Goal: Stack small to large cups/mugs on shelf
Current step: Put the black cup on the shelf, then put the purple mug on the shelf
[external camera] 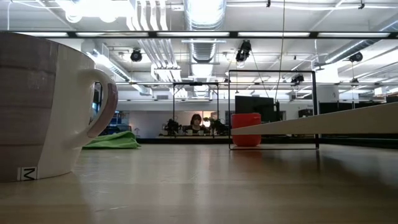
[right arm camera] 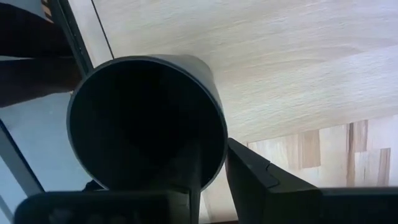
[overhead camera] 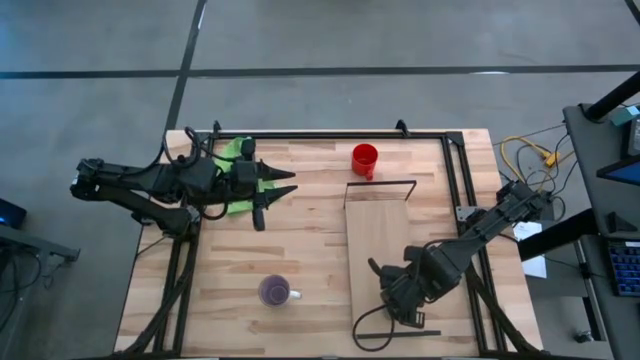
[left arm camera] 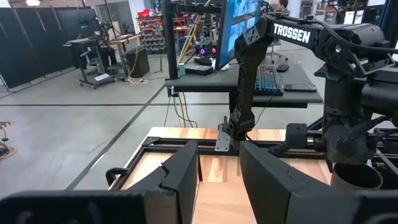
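Observation:
A black cup stands upright at the near end of the shelf, with my right gripper above it pointing down. The gripper's fingers are slightly apart, one inside the cup and one outside. The cup's base is hidden. A red cup stands on the table by the shelf's far end. A purple cup with a pale handle stands near the front edge. My left gripper hangs open and level over the table's far left. My right gripper stands astride the black cup's wall from above, one finger inside the hollow, the other finger outside. A thin strip of wood shows between the outer finger and the wall. Whether the inner finger touches the wall I cannot tell.
A green cloth lies under the left arm at the far left. Thin black wire frames rise at the shelf's ends. Black rails run along the table's edges. A person sits far back in the room.

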You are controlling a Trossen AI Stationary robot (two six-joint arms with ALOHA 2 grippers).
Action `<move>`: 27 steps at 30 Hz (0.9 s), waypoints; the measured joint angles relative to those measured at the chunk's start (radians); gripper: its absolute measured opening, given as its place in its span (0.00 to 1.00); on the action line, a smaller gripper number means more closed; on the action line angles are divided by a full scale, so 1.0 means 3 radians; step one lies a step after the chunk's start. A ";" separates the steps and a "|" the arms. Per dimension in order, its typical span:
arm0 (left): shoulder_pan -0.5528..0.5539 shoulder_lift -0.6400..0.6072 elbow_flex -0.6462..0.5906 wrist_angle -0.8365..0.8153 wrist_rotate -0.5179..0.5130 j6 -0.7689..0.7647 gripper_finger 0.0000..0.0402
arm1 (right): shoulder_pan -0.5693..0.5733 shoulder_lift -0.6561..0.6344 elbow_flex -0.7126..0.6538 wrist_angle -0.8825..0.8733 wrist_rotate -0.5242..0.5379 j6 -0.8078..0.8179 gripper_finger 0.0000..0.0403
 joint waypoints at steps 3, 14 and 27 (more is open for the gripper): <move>0.0000 -0.0001 -0.0003 -0.0002 0.0000 0.0000 0.27 | 0.0000 -0.0014 -0.0001 0.0074 -0.0026 0.0004 0.16; 0.0001 -0.0002 0.0017 -0.0124 -0.0308 0.0033 0.27 | -0.0001 -0.0035 0.0345 -0.0240 -0.0047 -0.0001 0.16; -0.0014 0.0003 0.0174 -0.2115 0.0974 -0.1558 0.27 | -0.0068 -0.0135 0.0772 -0.0775 0.0935 -0.0025 0.16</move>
